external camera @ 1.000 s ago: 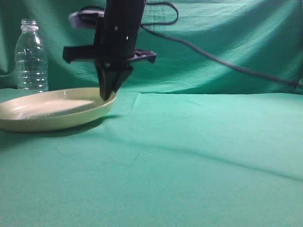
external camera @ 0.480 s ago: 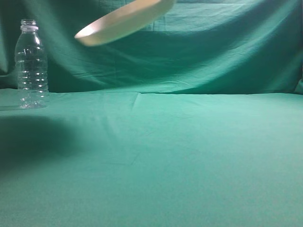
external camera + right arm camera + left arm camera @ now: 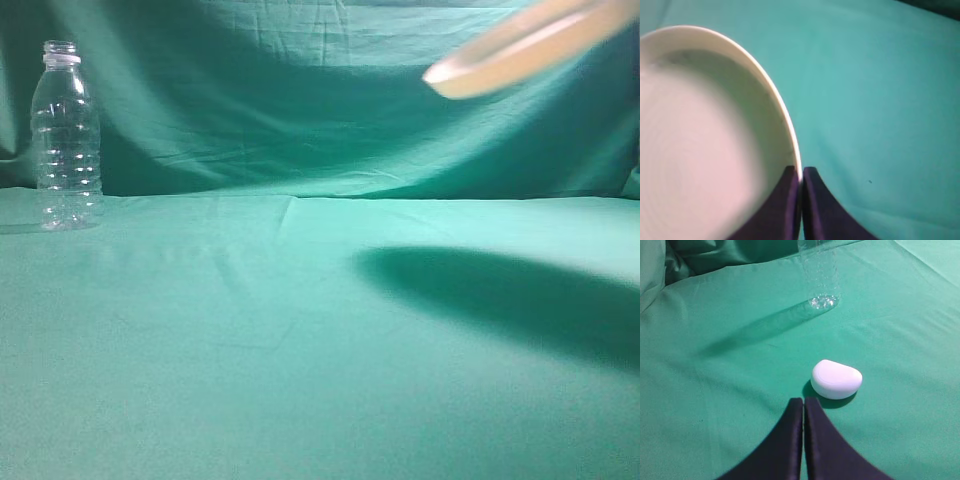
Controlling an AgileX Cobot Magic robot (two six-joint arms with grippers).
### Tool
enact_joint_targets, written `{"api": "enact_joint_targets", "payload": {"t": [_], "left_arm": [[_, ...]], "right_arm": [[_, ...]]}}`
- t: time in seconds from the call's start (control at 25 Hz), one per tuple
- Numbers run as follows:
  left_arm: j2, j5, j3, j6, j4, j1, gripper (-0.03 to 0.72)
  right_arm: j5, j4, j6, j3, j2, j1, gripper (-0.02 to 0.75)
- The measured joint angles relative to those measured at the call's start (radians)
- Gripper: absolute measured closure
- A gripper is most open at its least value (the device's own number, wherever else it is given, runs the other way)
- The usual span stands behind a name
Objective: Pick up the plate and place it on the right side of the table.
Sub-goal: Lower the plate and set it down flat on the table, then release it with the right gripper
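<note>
Carry step: surface [image 3: 300,380] lies bare under the plate [image 3: 520,45], which hangs tilted high at upper right, shadow below; lower it level before you let go, or it tips; right pincer [image 3: 801,172] clenched on the plate's rim; left pincer [image 3: 803,405] clenched on nothing, near a white lump [image 3: 836,379].

The right pincer [image 3: 801,172] is clamped on the rim of the plate [image 3: 700,135], one dark finger inside the rim and one outside, tips nearly meeting, holding it tilted high above the surface [image 3: 880,100]. The left pincer [image 3: 803,405] hangs above the surface with its two dark fingers pressed together, gripping nothing. Neither arm shows in the exterior view.
</note>
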Motion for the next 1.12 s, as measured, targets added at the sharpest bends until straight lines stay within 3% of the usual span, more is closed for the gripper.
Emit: {"api": "enact_joint_targets", "payload": {"t": [0.32,0.56,0.88,0.92,0.96,1.04,1.12], "left_arm": [[0.0,0.0,0.0,0.0,0.0,0.0,0.688],[0.0,0.0,0.0,0.0,0.0,0.0,0.688],[0.0,0.0,0.0,0.0,0.0,0.0,0.688],[0.0,0.0,0.0,0.0,0.0,0.0,0.688],[0.0,0.0,0.0,0.0,0.0,0.0,0.688],[0.0,0.0,0.0,0.0,0.0,0.0,0.688],[0.0,0.0,0.0,0.0,0.0,0.0,0.688]], "right_arm": [[-0.236,0.097,0.0,0.436,-0.118,-0.243,0.738],[-0.498,0.115,-0.031,0.656,-0.091,-0.255,0.738],[-0.622,0.102,-0.033,0.678,0.027,-0.255,0.738],[-0.623,0.102,-0.033,0.678,0.036,-0.255,0.666],[-0.623,0.102,-0.033,0.678,0.04,-0.255,0.666],[-0.624,0.102,-0.033,0.678,0.042,-0.255,0.584],[-0.626,0.102,-0.033,0.678,0.044,-0.255,0.465]]}}
